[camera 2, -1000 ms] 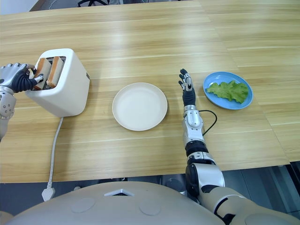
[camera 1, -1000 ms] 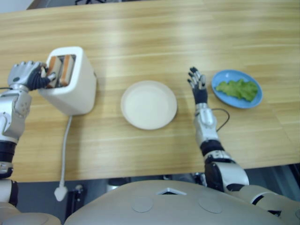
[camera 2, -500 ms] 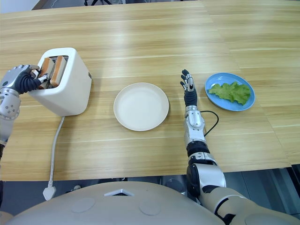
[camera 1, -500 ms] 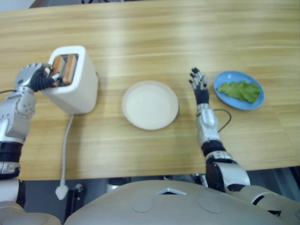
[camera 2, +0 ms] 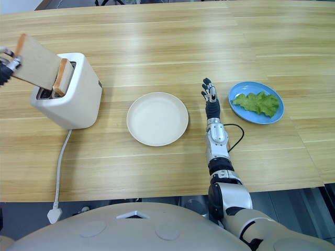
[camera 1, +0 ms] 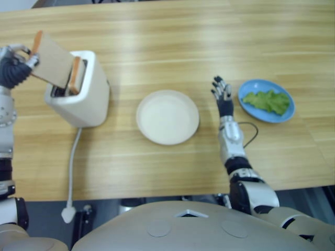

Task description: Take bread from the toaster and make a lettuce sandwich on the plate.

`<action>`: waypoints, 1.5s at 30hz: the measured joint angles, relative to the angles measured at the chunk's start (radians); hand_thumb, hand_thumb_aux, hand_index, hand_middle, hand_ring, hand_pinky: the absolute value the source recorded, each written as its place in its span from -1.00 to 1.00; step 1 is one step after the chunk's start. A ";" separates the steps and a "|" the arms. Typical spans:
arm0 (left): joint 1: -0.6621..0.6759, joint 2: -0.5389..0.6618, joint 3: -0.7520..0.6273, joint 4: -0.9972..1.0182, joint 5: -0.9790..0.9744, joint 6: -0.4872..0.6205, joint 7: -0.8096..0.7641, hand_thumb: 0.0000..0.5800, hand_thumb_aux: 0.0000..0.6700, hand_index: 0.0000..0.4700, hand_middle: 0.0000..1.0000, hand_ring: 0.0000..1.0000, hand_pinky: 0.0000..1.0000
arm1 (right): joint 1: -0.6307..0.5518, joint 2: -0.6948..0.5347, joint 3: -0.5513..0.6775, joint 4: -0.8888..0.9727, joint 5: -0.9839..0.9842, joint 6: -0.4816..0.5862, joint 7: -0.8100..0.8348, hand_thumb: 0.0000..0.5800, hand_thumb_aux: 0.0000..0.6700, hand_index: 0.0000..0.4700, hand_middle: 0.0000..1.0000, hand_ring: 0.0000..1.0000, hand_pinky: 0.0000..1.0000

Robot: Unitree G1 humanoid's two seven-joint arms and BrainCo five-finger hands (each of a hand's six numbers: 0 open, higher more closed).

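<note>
A white toaster (camera 2: 73, 99) stands at the left of the table with one bread slice (camera 2: 63, 77) still in its slot. My left hand (camera 1: 11, 67) is shut on a second bread slice (camera 1: 51, 60), held tilted just above and to the left of the toaster. The round cream plate (camera 2: 157, 118) lies at the table's middle with nothing on it. A lettuce leaf (camera 2: 255, 102) rests on a blue dish (camera 2: 236, 90) at the right. My right hand (camera 2: 210, 97) is open, fingers straight, between the plate and the blue dish, holding nothing.
The toaster's white cord (camera 2: 60, 166) runs down over the table's front edge to a plug (camera 2: 53, 215). A thin black cable (camera 2: 235, 136) loops beside my right forearm. Bare wood stretches across the far half of the table.
My left hand has pulled one bread slice up and left, out of the toaster slot. The right hand has stayed in place.
</note>
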 measured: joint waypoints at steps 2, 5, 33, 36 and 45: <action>-0.016 -0.004 0.063 -0.023 -0.074 -0.010 -0.013 1.00 1.00 0.96 1.00 1.00 1.00 | 0.000 0.000 0.000 0.000 0.000 0.000 0.000 -1.00 -1.00 -1.00 -1.00 -1.00 -1.00; -0.042 -0.027 0.153 -0.080 -0.217 -0.012 -0.051 1.00 1.00 0.96 1.00 1.00 1.00 | 0.000 0.000 0.000 0.001 0.000 0.001 -0.001 -1.00 -1.00 -1.00 -1.00 -1.00 -1.00; -0.346 -0.470 -0.661 0.158 -0.199 0.005 -0.566 1.00 1.00 0.96 1.00 1.00 1.00 | -0.018 -0.041 -0.069 0.015 0.040 0.018 -0.039 -1.00 -1.00 -1.00 -1.00 -1.00 -1.00; -0.388 -0.504 -0.743 0.317 -0.120 -0.078 -0.609 1.00 1.00 0.96 1.00 1.00 1.00 | -0.018 -0.038 -0.066 0.013 0.040 0.020 -0.038 -1.00 -1.00 -1.00 -1.00 -1.00 -1.00; -0.493 -0.565 -0.779 0.614 -0.015 -0.242 -0.606 1.00 1.00 0.96 1.00 1.00 1.00 | -0.004 -0.038 -0.066 0.008 0.040 0.024 -0.035 -1.00 -1.00 -1.00 -1.00 -1.00 -1.00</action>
